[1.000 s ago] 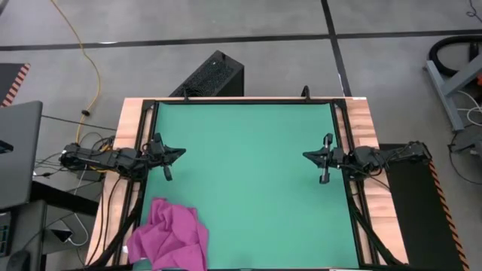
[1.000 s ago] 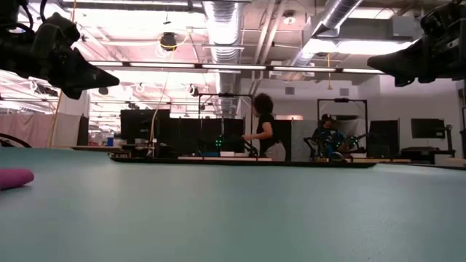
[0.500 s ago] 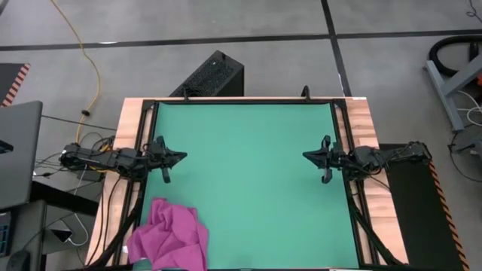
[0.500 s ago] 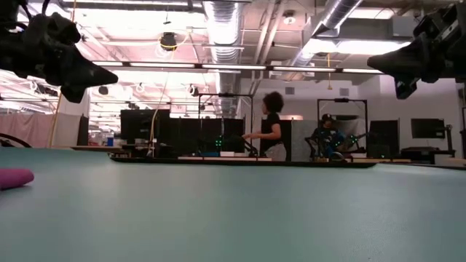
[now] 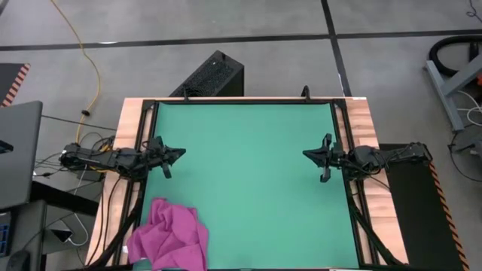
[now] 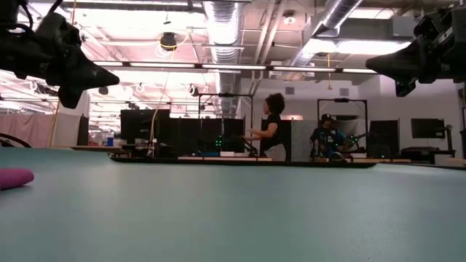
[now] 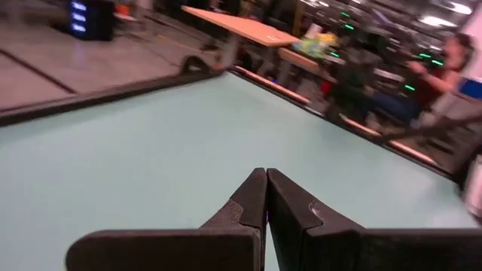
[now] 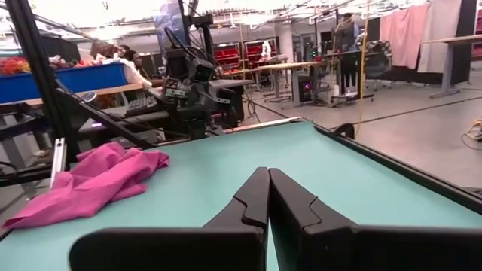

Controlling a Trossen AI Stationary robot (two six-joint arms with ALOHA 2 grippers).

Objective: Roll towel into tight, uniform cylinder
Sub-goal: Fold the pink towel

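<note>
The left gripper [image 6: 102,75] hangs high over the mat [image 6: 233,211], with the towel [image 6: 16,177] far below it and a little to its outer side, lying on the mat. The right gripper [image 6: 375,64] hangs opposite at similar height; between and beyond them stand two people [image 6: 268,135].

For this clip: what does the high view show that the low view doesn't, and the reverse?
Only the high view: the whole crumpled towel at the green mat's near-left corner, overhanging its edge, and both arms parked at opposite sides, left gripper and right gripper shut and empty.
Only the low view: the room behind, with a standing person.
Both: the mat, the grippers raised off it, and the towel, just a sliver in the low view.
</note>
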